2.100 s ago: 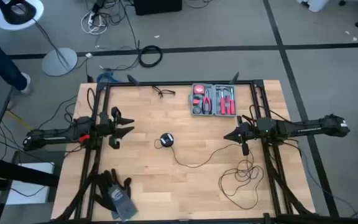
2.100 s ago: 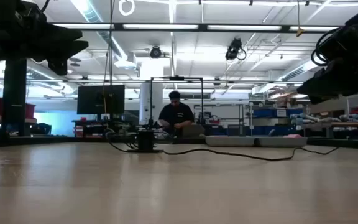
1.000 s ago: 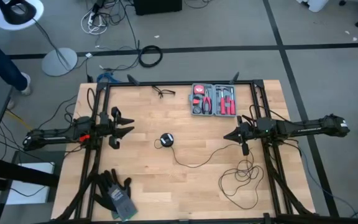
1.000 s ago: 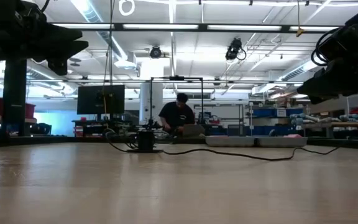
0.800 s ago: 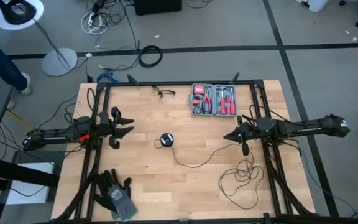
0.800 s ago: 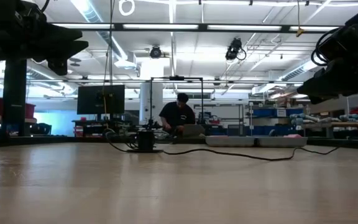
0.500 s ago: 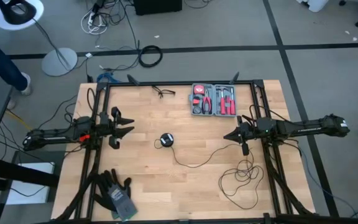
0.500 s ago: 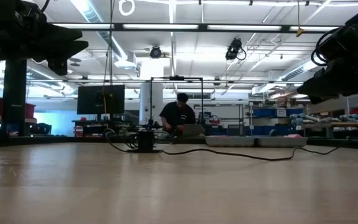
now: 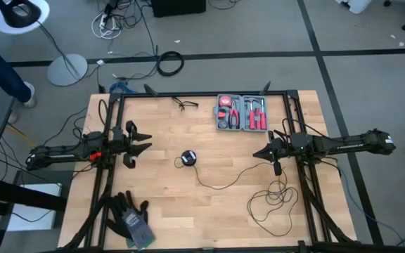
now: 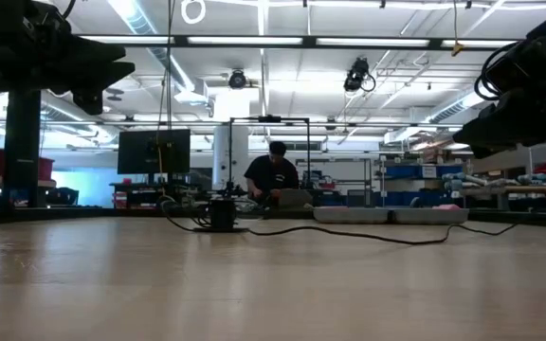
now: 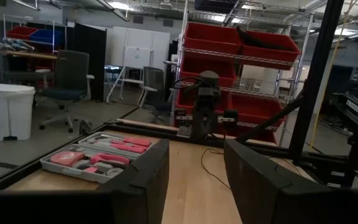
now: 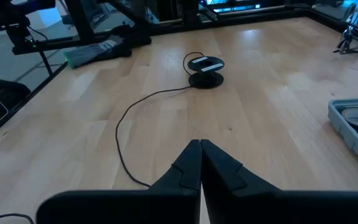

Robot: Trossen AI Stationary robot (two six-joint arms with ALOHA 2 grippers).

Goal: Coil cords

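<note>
Grippers first: the right gripper [image 9: 261,154] hangs above the wooden table [image 9: 167,211] with its two fingers [image 12: 219,165] pressed together, tips meeting and nothing between them, as its own wrist view shows. It sits well to the right of the spool [image 9: 188,157], the small black one with pale labels on top that lies near the middle of the table. From the spool the thin black cord [image 9: 220,184] runs along the wood toward the right gripper, passing under it, then gathers into loose, untidy loops [image 9: 269,200] on the near right part of the table, farther from the spool than the gripper is. The left gripper [image 9: 146,147] waits on the other side of the spool, apart from it, with its fingers [image 11: 145,180] standing open with a clear gap and holding nothing. Beyond the spool, toward the far edge, lies an open tool case [image 9: 241,112] holding red-handled tools, and almost straight beyond the spool rests a small black glasses-like wire item [image 9: 185,105]. Nearer than the spool, at the near left corner, lies a pair of dark gloves [image 9: 131,218]. In the low view a person [image 10: 271,175] shows in the room beyond the table.
</note>
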